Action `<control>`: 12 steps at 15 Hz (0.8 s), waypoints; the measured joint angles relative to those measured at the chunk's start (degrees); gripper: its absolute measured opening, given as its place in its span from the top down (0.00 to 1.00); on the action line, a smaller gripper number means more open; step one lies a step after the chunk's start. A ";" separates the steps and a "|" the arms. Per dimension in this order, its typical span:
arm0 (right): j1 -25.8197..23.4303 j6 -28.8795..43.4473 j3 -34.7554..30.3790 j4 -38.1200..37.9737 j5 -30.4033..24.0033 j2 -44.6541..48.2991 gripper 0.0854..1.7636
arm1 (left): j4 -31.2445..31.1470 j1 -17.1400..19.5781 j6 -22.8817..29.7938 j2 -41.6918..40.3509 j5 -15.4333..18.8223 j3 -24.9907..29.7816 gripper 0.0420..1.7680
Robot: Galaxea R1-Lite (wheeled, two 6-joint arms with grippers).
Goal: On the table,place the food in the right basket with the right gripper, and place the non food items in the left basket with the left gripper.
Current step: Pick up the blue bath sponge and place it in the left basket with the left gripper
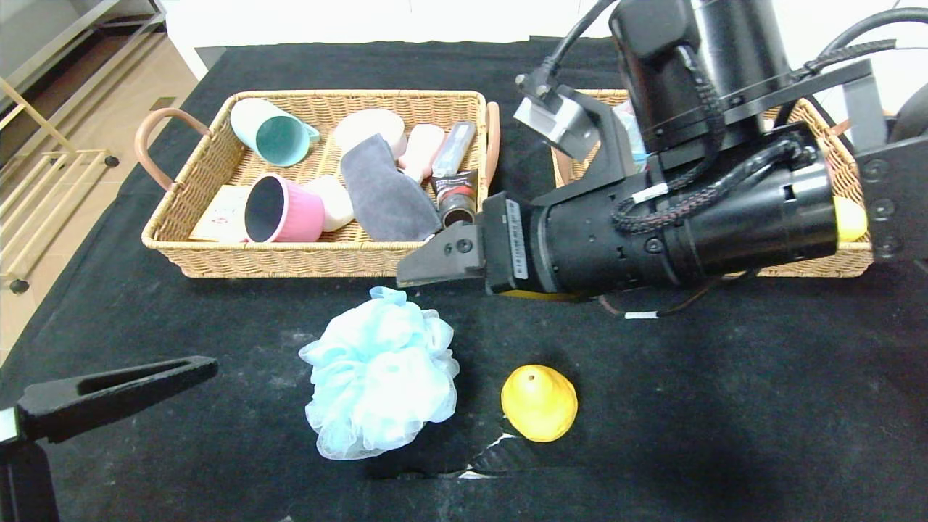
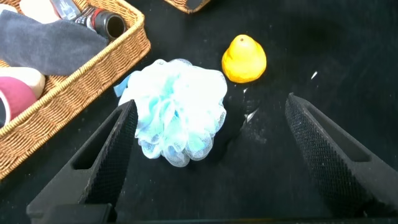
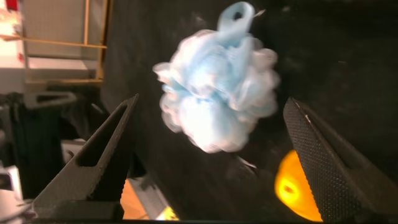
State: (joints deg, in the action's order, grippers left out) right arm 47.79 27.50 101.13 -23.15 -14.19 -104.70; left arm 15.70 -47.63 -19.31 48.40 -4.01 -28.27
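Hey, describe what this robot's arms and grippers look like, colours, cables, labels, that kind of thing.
Both grippers are matte black two-finger claws with long tapering fingers, textured inside. The right gripper sits on a thick black cylindrical arm wrapped in braided black cable, with white labels and a silver-grey box mounted above. The left gripper matches.

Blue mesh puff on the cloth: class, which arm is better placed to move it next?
Probably the left. The left gripper is open with the puff straight ahead, and non-food belongs in the left basket. The right gripper points elsewhere.

Black cloth table [image 1: 725, 406] — matt; woven wicker left basket [image 1: 304, 257]; frothy mesh puff [image 1: 377, 373] — pear [image 1: 539, 403] seemingly smooth.
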 joint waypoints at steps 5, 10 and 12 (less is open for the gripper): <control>-10.39 -14.30 -13.29 3.17 -8.98 8.92 0.05 | -0.13 0.02 0.05 0.59 -0.12 0.29 0.03; -23.61 -29.32 -31.51 16.04 -22.27 16.66 0.04 | -0.05 0.17 0.22 1.60 -0.45 0.44 0.03; -27.26 -33.73 -39.28 23.45 -24.76 19.63 0.04 | -0.05 0.17 0.24 2.07 -0.65 0.44 0.03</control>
State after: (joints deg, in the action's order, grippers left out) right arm 20.53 -6.23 61.86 0.30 -38.95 -85.08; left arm 15.65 -47.46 -19.07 50.47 -4.66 -27.83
